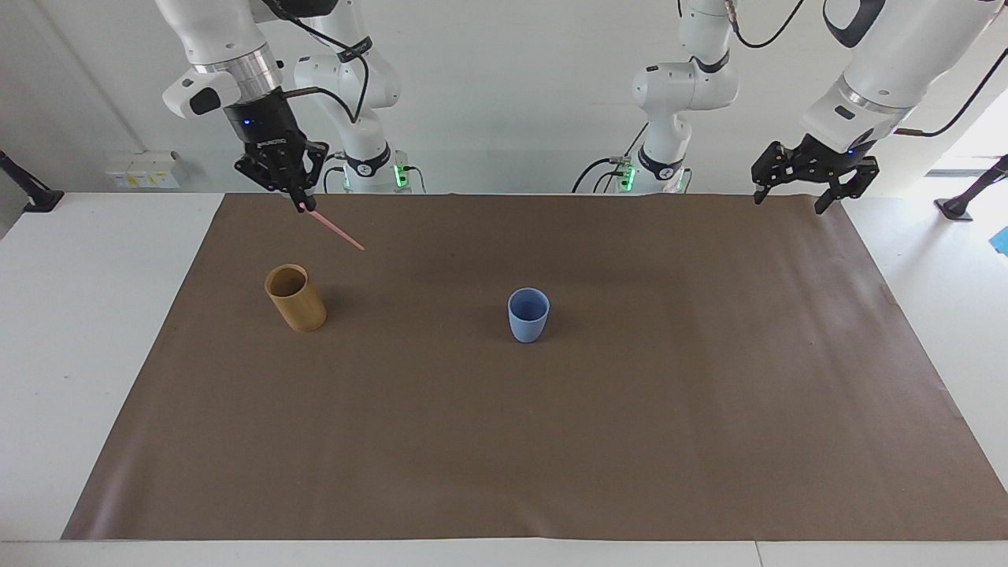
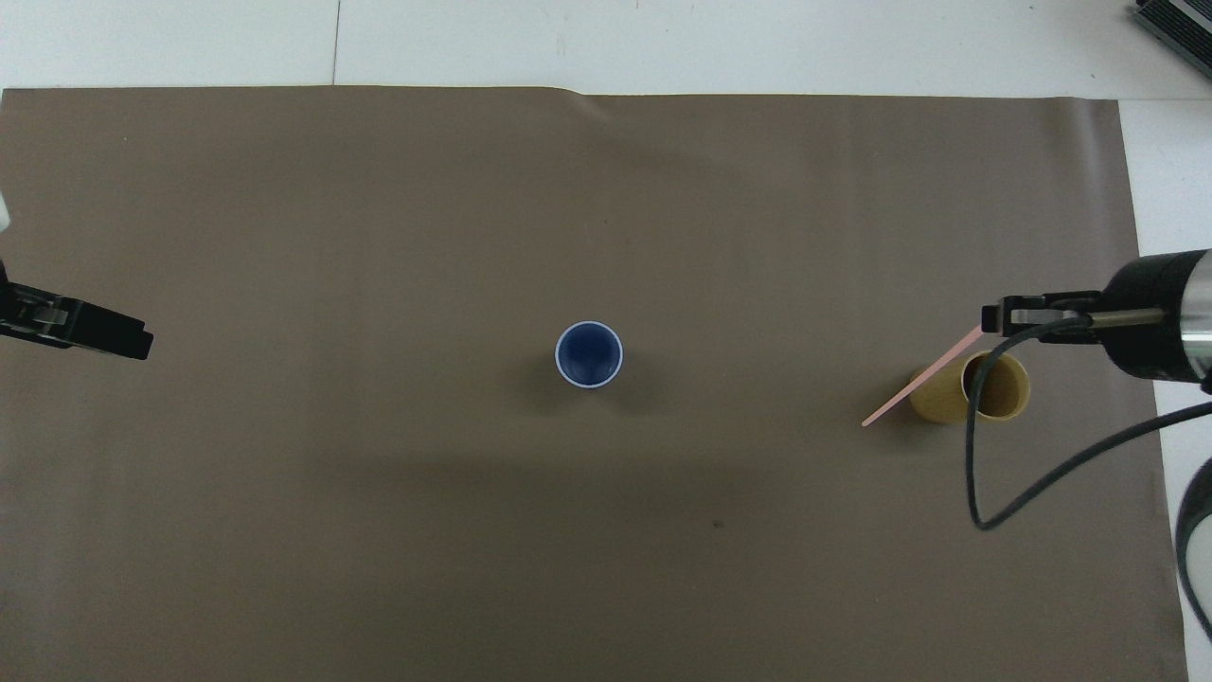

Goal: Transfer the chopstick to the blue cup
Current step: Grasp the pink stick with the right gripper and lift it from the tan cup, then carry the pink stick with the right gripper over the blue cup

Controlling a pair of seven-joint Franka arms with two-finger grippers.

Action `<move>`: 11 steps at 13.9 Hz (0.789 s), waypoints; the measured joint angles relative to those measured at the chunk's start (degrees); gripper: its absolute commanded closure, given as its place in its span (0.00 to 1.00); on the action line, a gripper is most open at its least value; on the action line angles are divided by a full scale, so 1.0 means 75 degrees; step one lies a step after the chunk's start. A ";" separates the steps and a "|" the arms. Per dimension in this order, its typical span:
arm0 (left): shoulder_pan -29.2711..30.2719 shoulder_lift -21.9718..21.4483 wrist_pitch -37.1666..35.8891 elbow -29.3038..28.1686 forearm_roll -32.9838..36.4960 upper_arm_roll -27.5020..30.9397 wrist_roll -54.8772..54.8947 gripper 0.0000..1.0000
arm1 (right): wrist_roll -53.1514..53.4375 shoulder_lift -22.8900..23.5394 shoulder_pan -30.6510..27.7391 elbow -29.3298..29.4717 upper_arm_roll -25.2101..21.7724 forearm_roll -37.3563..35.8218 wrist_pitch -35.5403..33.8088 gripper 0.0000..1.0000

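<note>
A brown mat (image 1: 504, 441) covers most of the white tabletop (image 1: 87, 331), and everything in play sits on or over it. The largest thing standing on it is a tan bamboo-like holder (image 1: 295, 298), upright toward the right arm's end of the tabletop, about midway between the mat's two long edges. The blue cup (image 1: 528, 314) stands upright near the middle of the mat, well apart from the holder, its mouth open and nothing in it.

The right gripper (image 1: 300, 206) hangs in the air over the mat about midway between its long edges, above and clear of the holder, its fingertips pinched together on the upper end of the pale pink chopstick (image 1: 337, 234). The chopstick slants down from the fingertips toward the middle of the mat; its free lower tip is in the air, outside the holder and touching nothing. The left gripper (image 1: 799, 187) waits over the mat at the left arm's end, about midway between its long edges, with its fingers spread and nothing between them.

By the look of it, the chopstick is out of the holder and the carry to the cup is in hand. The next move calls for bringing the free tip over the cup's mouth, tilting the stick nearer upright so the tip clears the rim, lowering it in, then letting go.
</note>
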 measured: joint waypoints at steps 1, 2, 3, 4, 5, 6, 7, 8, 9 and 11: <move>0.0000 0.0000 0.0000 0.0000 0.0000 0.0001 0.0000 0.00 | 0.0527 0.0011 0.0261 -0.0006 0.0057 0.0001 0.0107 1.00; 0.0000 0.0000 0.0000 0.0000 0.0000 0.0001 0.0000 0.00 | 0.1076 0.0033 0.0517 -0.0013 0.0098 0.0001 0.0222 1.00; 0.0000 0.0000 0.0000 0.0000 0.0000 0.0002 0.0000 0.00 | 0.1650 0.0070 0.0762 -0.0014 0.0126 0.0001 0.0302 1.00; 0.0000 0.0000 0.0000 0.0000 0.0000 0.0002 0.0000 0.00 | 0.2110 0.0108 0.0948 -0.0012 0.0137 0.0002 0.0324 1.00; 0.0000 0.0000 0.0000 0.0000 0.0000 0.0002 0.0000 0.00 | 0.2537 0.0146 0.1115 -0.0007 0.0140 0.0002 0.0335 1.00; 0.0000 -0.0001 0.0000 0.0000 0.0000 0.0003 0.0000 0.00 | 0.2914 0.0184 0.1264 -0.0002 0.0143 0.0001 0.0343 1.00; 0.0000 -0.0001 0.0000 0.0000 0.0000 0.0003 0.0000 0.00 | 0.3197 0.0218 0.1363 0.0000 0.0145 0.0001 0.0351 1.00; 0.0000 -0.0001 0.0000 0.0000 0.0000 0.0003 0.0000 0.00 | 0.3391 0.0244 0.1418 0.0001 0.0156 0.0001 0.0358 1.00; 0.0000 -0.0001 0.0000 0.0000 0.0000 0.0004 0.0000 0.00 | 0.3503 0.0263 0.1445 0.0001 0.0200 0.0003 0.0413 1.00; 0.0000 -0.0002 0.0000 0.0000 0.0000 0.0004 0.0000 0.00 | 0.3852 0.0329 0.1568 0.0000 0.0308 0.0001 0.0731 1.00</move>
